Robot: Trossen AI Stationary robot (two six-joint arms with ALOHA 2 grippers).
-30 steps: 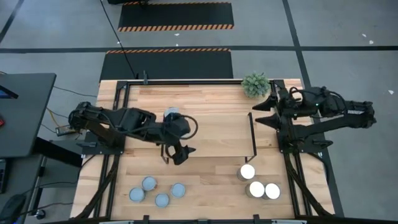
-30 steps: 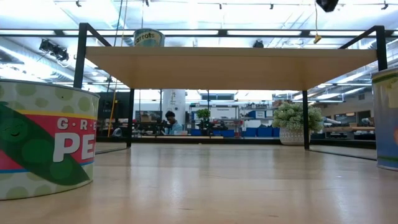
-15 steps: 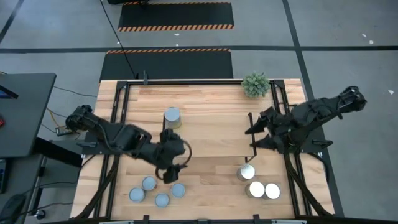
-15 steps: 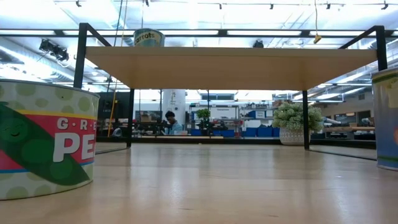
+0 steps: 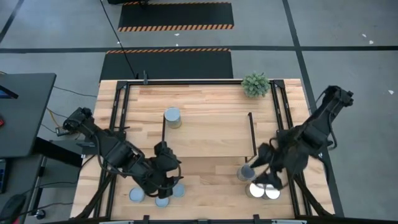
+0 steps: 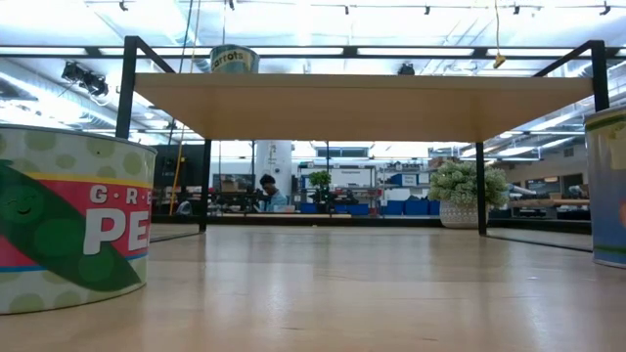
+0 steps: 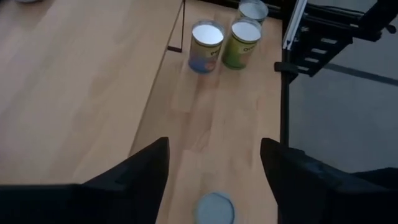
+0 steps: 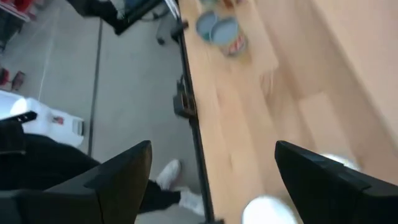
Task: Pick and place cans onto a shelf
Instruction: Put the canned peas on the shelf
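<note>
Wooden tabletop carries the shelf; grey floor, seemingly concrete.

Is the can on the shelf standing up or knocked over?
Standing up. From above, the can shows its round top on the shelf.

Left pincer spread above a blue-grey-topped can, three cans well beyond
</note>
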